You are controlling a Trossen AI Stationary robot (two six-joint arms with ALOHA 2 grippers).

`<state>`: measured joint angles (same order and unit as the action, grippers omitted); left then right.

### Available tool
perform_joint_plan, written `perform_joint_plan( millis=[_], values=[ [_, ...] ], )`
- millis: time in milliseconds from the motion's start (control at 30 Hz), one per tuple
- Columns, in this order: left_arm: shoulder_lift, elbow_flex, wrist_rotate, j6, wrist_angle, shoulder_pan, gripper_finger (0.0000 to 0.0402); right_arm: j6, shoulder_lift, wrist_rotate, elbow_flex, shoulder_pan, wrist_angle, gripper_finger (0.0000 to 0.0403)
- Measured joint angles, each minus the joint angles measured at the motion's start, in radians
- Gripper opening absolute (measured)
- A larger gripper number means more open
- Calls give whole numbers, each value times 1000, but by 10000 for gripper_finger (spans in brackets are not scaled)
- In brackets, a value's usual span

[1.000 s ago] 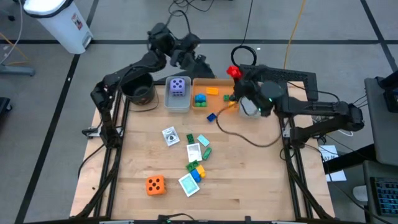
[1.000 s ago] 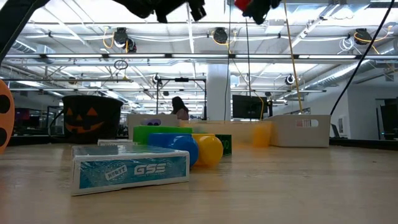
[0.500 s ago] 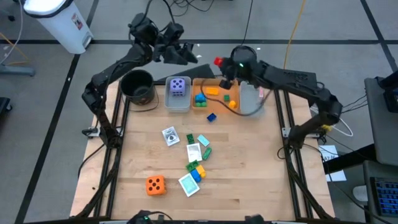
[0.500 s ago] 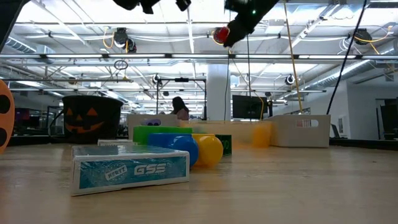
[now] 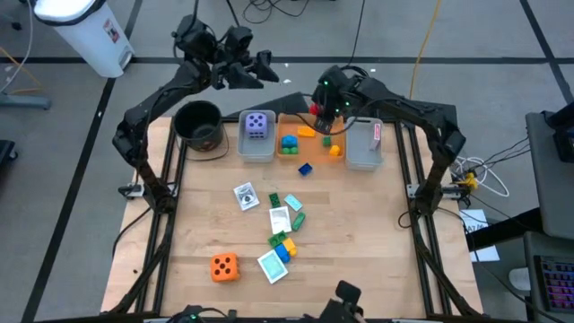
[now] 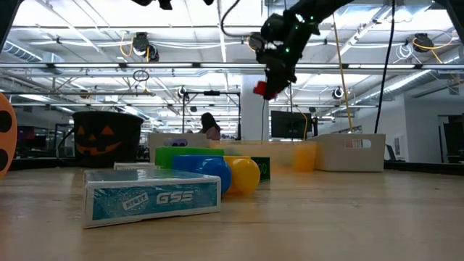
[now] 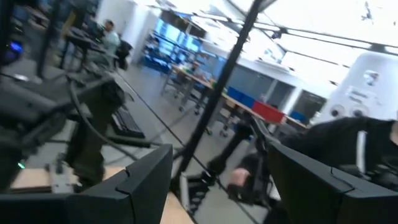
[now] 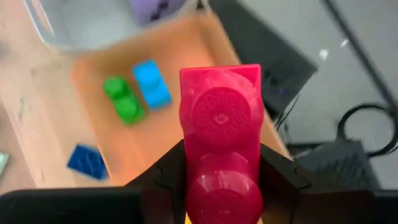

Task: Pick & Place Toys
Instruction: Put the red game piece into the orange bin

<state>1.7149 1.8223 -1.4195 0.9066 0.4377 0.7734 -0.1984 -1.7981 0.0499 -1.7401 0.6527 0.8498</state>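
Right pincer up in the air over the orange bin at about 12 o'clock on the surface, pinching a red brick between both fingers, studs facing the wrist camera. In the low view, same brick hanging well above the bins.

Inside the orange bin: blue brick, green brick, plus an orange-yellow piece. Purple die sitting in the grey bin just beside it at 11 o'clock. Second grey bin at 1 o'clock with a pink card in it. Round black pot at 10 o'clock.

Small dark blue brick loose on the wood just below the orange bin. Near the centre, a scatter of cards and bricks: white card, green brick, teal card toward 6 o'clock. Orange die alone at 7 o'clock.

Left pincer parked off the far edge past 11 o'clock, raised, fingers spread with nothing between them.
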Motion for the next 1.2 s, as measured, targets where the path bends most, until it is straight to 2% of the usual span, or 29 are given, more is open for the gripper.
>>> perform_joint_plan(
  millis=[133,300,533,733,867,967,1200],
  values=[
    [-1,0,67,-40,-11,15,271,-34,-37,8,0,26,61,123],
    [-1,0,150,-146,-107,25,271,-110,-69,13,0,57,81,123],
    [-5,0,301,-367,-383,24,271,-166,-122,89,0,111,84,123],
    [-70,0,590,-685,-746,-5,271,-258,-165,88,0,119,87,123],
    [-119,0,735,-794,-864,-32,271,-301,-189,86,7,119,71,123],
    [-149,0,766,-805,-882,-44,271,-304,-196,86,36,120,21,123],
    [-174,0,766,-791,-891,-59,271,-315,-196,85,118,120,-50,123]
  ],
)
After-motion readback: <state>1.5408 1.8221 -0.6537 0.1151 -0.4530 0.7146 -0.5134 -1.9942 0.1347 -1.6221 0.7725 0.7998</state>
